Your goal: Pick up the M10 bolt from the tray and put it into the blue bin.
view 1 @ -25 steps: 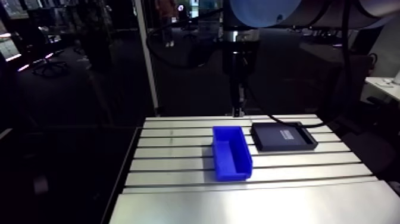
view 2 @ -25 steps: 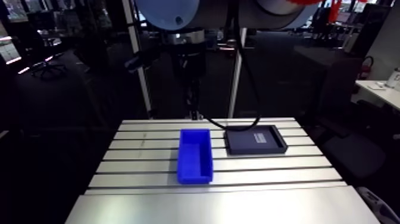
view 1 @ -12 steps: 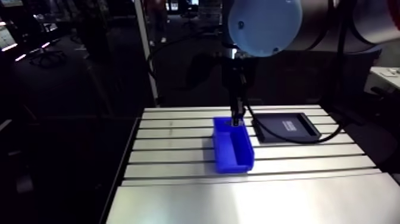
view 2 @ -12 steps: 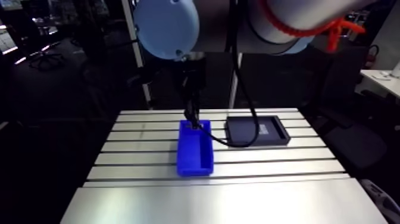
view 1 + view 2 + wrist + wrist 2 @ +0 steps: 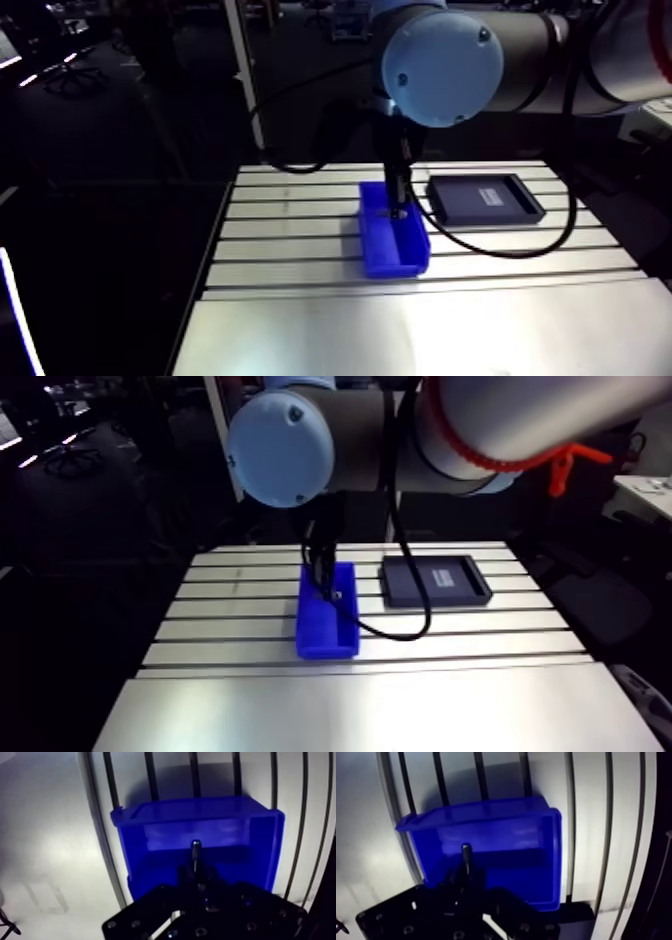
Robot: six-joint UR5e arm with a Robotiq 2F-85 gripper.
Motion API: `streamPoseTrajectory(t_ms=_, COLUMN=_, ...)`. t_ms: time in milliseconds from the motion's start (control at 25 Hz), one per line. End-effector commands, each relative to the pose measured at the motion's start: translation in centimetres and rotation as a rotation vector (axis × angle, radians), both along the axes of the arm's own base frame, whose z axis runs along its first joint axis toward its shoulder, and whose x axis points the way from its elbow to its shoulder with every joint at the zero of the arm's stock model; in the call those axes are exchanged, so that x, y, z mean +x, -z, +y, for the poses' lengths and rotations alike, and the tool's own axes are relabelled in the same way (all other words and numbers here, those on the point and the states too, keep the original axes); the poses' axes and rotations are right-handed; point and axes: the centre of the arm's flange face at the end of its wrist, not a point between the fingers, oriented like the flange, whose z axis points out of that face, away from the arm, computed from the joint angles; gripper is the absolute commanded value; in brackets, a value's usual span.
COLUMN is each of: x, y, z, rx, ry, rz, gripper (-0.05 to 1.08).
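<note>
Blue rectangular plastic bin (image 5: 195, 808) on the slotted aluminium counter (image 5: 50, 827); I see the jaws pinched narrow on a dark metal M10 bolt (image 5: 195, 852) above its floor.

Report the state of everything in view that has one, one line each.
gripper: shut on the M10 bolt.
M10 bolt: held over the blue bin, not yet released.
blue bin: upright on the table, open top, visible floor bare.
tray: flat on the table beside the bin, not touching it.
</note>
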Motion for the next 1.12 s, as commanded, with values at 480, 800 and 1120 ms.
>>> streamPoseTrajectory(t_ms=480, x=0.0, y=4.7, z=0.2, rx=0.027, ry=0.04, rz=-0.05, gripper=1.04)
streamPoseTrajectory(t_ms=800, x=-0.1, y=4.8, z=0.1, rx=0.025, ry=0.07, rz=-0.048, gripper=0.47)
streamPoseTrajectory(t_ms=1120, x=-0.5, y=2.0, z=0.1, rx=0.026, ry=0.089, rz=0.003, gripper=0.0)
